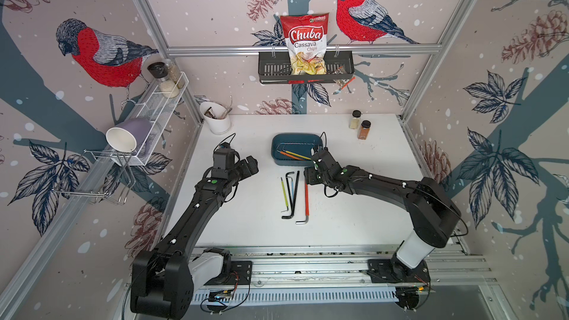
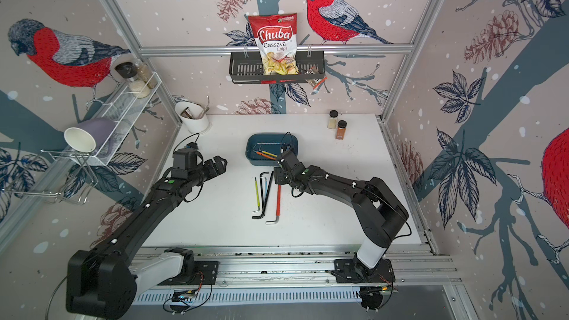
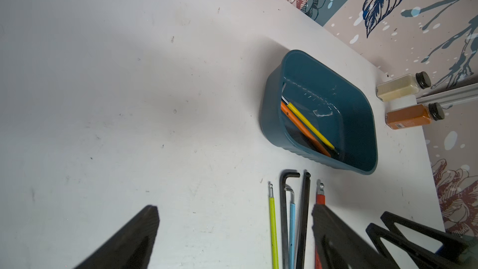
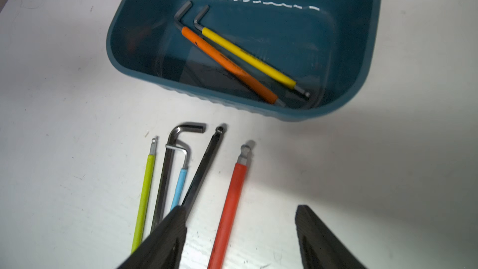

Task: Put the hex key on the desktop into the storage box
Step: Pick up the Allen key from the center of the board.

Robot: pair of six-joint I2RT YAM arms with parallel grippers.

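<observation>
**Count: five loose, two boxed**

Storage box (image 4: 116,55), a teal tub, stands on the white bench (image 4: 64,125) holding an orange hex key (image 4: 225,63) and a yellow hex key (image 4: 248,56). Near it lie five more, side by side: lime key (image 4: 144,195), black key (image 4: 165,174), light-blue key (image 4: 179,187), second black key (image 4: 207,164), red key (image 4: 236,185). Right pincer (image 4: 240,208) hangs spread and empty astride the red shaft; left pincer (image 3: 234,208) is likewise spread and empty. Both wrist views cut off the five keys' near ends.
</observation>
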